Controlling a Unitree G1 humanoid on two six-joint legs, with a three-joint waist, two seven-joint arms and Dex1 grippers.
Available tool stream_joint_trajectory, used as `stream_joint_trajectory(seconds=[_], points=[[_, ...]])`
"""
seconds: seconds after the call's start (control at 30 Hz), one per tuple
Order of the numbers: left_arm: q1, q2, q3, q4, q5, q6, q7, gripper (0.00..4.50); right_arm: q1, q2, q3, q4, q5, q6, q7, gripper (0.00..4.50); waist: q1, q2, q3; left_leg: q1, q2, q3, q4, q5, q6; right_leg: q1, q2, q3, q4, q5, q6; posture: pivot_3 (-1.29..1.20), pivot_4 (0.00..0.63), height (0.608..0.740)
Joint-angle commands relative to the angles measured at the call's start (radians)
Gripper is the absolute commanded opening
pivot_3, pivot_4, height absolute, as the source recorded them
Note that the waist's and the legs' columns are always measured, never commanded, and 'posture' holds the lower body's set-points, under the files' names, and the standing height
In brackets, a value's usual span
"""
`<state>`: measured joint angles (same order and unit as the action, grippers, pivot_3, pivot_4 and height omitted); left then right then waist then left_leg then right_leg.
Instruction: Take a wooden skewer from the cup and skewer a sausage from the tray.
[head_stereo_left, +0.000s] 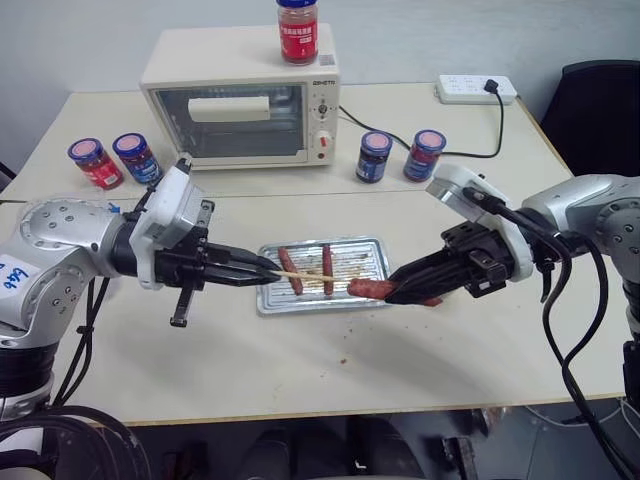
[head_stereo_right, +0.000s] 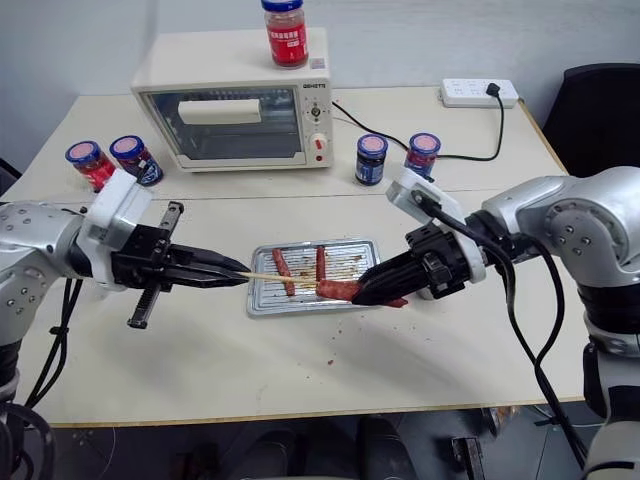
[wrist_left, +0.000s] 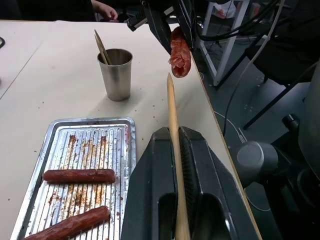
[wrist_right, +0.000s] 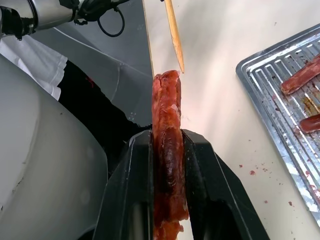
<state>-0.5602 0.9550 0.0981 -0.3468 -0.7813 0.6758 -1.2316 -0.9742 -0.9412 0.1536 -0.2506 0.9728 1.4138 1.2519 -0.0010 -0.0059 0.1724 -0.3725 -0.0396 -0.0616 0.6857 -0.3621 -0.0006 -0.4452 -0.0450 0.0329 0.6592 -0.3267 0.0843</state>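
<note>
- both arms reached in from the lower sides of the head frame, meeting over the table (head_stereo_left: 330, 360) just below centre.
- left gripper (head_stereo_left: 268, 269) sat left of centre, fingers pressed together on the wooden skewer (head_stereo_left: 305, 274); stick ran level toward the right, its tip over the tray (head_stereo_left: 372, 247).
- right gripper (head_stereo_left: 392, 292) came in from the right, fingers pinching the sausage (head_stereo_left: 368, 288) lengthwise; one end stuck out past the fingertips toward the stick.
- right wrist view: skewer tip (wrist_right: 176, 40) just off the sausage's end (wrist_right: 167, 82), very close; contact could not be told.
- left wrist view: stick (wrist_left: 173, 135) clamped between the black fingers (wrist_left: 205, 170), point aimed at the hanging sausage (wrist_left: 180, 52).
- tray lay at frame centre on the table, ridged, brown-stained; two other sausages (head_stereo_left: 292, 270) lay in its left half.
- cup (wrist_left: 115, 74) seen in left wrist view, grey, metallic-looking, standing on the table beyond the tray, more sticks (wrist_left: 101, 46) leaning in it.
- toaster oven (head_stereo_left: 240, 100) upper centre, a red jar (head_stereo_left: 297, 30) on top.
- two jars (head_stereo_left: 115, 160) upper left, two more (head_stereo_left: 400, 155) right of the oven.
- power strip (head_stereo_left: 476, 89) upper right, cable trailing to the oven.
</note>
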Motion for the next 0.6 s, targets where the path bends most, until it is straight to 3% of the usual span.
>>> stream_joint_trajectory(seconds=[0.03, 0.6], points=[[-0.006, -0.001, 0.014, -0.027, -0.010, 0.000, 0.008, 0.00, -0.022, -0.005, -0.033, -0.002, 0.016, -0.005, 0.001, 0.81, 0.000, 0.000, 0.000, 0.000, 0.000, 0.000, 0.000, 0.000, 0.000, 0.000, 0.000, 0.000, 0.000, 0.000, 0.000, 0.00, 0.150, 0.740], [-0.034, 0.009, 0.016, 0.012, 0.010, -0.009, -0.014, 0.00, -0.003, -0.009, -0.021, 0.010, -0.001, -0.015, -0.007, 0.81, 0.000, 0.000, 0.000, 0.000, 0.000, 0.000, 0.000, 0.000, 0.000, 0.000, 0.000, 0.000, 0.000, 0.000, 0.000, 0.00, 0.150, 0.740]])
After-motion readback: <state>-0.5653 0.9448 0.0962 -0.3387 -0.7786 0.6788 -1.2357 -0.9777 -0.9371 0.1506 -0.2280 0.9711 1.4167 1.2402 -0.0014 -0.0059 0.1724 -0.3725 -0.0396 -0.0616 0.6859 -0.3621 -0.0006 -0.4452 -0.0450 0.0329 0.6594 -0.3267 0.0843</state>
